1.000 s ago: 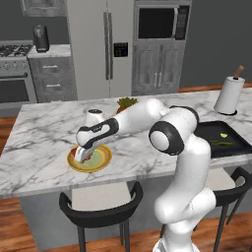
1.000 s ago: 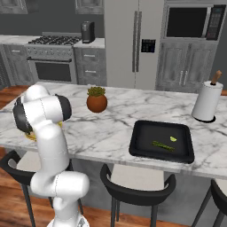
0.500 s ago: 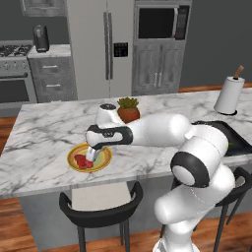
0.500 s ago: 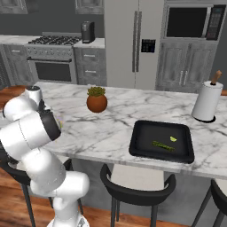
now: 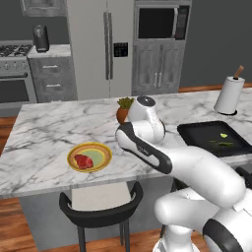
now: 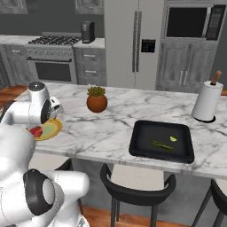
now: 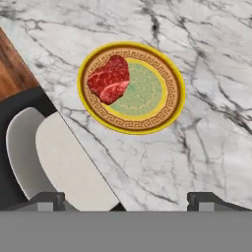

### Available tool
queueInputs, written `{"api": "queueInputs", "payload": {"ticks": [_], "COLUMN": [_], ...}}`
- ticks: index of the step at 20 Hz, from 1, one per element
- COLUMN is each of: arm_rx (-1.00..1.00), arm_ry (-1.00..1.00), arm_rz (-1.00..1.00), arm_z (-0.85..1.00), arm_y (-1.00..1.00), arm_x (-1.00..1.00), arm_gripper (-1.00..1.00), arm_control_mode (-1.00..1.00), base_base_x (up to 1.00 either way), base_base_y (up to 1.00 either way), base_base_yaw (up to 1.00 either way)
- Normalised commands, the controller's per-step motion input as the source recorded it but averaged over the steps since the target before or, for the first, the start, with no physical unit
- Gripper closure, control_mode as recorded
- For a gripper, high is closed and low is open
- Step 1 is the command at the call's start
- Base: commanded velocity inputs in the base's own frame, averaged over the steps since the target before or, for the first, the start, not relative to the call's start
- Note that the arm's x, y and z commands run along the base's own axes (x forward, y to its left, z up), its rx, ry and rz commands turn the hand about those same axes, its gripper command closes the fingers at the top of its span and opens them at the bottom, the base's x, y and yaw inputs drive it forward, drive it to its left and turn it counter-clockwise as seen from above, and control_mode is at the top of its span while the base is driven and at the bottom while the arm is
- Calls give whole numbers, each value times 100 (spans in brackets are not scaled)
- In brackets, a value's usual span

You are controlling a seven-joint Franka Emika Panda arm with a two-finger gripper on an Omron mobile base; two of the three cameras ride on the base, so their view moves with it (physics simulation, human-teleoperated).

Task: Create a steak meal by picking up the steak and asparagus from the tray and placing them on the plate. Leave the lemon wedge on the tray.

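**Steak on the plate, greens on the tray**

Left base view: the steak point(image 5: 83, 161) lies on the plate point(image 5: 100, 149), toward nine o'clock; the tray point(image 5: 194, 134) sits far off at three o'clock, holding the asparagus point(image 5: 220, 143) and the lemon wedge point(image 5: 224, 135).

Right base view: plate beside the arm, tray well apart — asparagus at its middle, lemon wedge toward three o'clock.

Hand view: the gripper point(image 7: 126, 201) is spread wide clear of the plate, gripping nothing — steak at ten o'clock.

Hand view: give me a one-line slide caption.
Steak lies on the plate near its rim, open gripper above the marble counter.
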Motion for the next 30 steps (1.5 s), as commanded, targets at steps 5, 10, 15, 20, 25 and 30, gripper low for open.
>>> {"api": "queueInputs", "payload": {"ticks": [5,10,15,20,25,30], "arm_rx": [0,-2,-6,-9,-1,0], "arm_ry": [-3,4,13,21,18,16], "arm_rz": [-7,-1,-1,-9,-24,-25], "arm_z": [78,43,14,-1,-3,-15], "arm_y": [-100,-100,-100,-100,-100,-100], "arm_x": [-7,-1,-10,0,0,4], "arm_gripper": [-100,-100,-100,-100,-100,-100], "arm_control_mode": [-100,-100,-100,-100,-100,-100], "base_base_x": [0,0,0,0,0,0], "base_base_y": [0,0,0,0,0,0], "base_base_yaw": [0,0,0,0,0,0]}}
